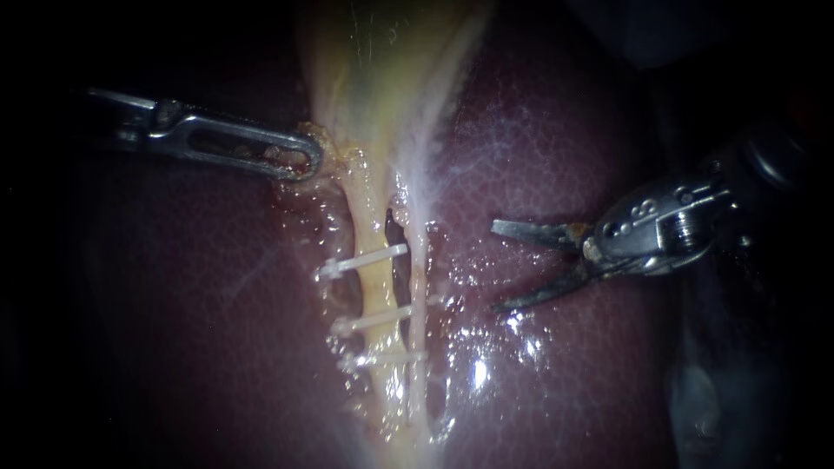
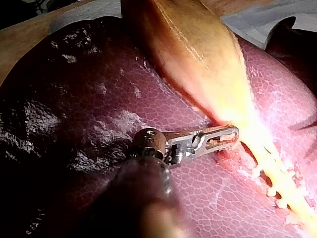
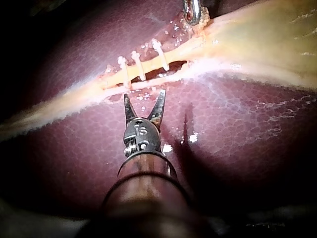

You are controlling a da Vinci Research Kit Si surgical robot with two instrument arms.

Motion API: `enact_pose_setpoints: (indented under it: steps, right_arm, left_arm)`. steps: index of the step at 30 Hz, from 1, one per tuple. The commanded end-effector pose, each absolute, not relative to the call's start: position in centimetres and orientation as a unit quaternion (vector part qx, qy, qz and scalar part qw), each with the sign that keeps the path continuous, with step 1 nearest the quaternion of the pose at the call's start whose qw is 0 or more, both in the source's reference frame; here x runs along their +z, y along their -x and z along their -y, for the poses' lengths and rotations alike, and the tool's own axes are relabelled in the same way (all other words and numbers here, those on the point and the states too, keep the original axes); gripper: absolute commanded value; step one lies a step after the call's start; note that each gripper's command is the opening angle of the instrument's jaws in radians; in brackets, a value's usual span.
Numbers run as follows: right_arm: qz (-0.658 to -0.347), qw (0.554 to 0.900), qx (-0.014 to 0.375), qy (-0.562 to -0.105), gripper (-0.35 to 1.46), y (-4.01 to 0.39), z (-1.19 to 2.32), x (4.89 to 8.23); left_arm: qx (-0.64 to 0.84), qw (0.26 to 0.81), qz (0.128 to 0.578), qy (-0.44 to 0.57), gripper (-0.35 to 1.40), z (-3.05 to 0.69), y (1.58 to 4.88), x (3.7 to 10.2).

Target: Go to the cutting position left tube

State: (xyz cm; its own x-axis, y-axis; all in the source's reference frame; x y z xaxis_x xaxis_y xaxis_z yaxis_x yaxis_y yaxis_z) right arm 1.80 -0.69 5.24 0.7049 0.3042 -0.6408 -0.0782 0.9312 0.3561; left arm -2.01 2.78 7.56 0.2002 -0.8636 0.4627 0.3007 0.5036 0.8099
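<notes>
Left tube (image 1: 375, 291): pale yellow glistening cord, intact, running lengthwise down dark red liver (image 1: 217, 304) from yellow gallbladder neck (image 1: 373, 104). Three white clips (image 1: 360, 260) across it: one upper, two close together lower. Dark slit separates it from thin whitish tube (image 1: 422, 287) alongside. Right instrument (image 1: 497, 267): metal, narrow jaws spread in V, holding nothing, tips toward tubes, level with upper clip, apart from both.

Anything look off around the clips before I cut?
Nothing stands out. Three clips cross the left tube, slightly slanted. The dark slit beside it looks like the gap between tubes. The left instrument grips the gallbladder; the right instrument sits clear over the liver.
</notes>
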Motion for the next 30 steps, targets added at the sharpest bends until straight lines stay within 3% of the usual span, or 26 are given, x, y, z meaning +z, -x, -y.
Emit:
enact_pose_setpoints:
  steps: [1,7,19,30]
  right_arm:
    - [-0.37,0.91,0.105,-0.153,1.4,-1.8,0.69,5.24]
    - [-0.37,0.91,0.105,-0.154,1.38,-1.81,0.69,5.24]
    - [-0.373,0.908,0.103,-0.16,1.38,-1.85,0.69,5.24]
    - [-0.386,0.898,0.098,-0.187,1.36,-2.06,0.77,5.31]
  left_arm:
    - [-0.405,0.718,0.485,-0.29,-0.35,-2.78,2.01,7.56]
    - [-0.404,0.717,0.485,-0.297,-0.35,-2.85,1.88,7.42]
    - [-0.41,0.723,0.489,-0.266,-0.35,-3.35,1.13,6.75]
    - [-0.413,0.723,0.488,-0.26,-0.35,-3.28,1.19,6.76]
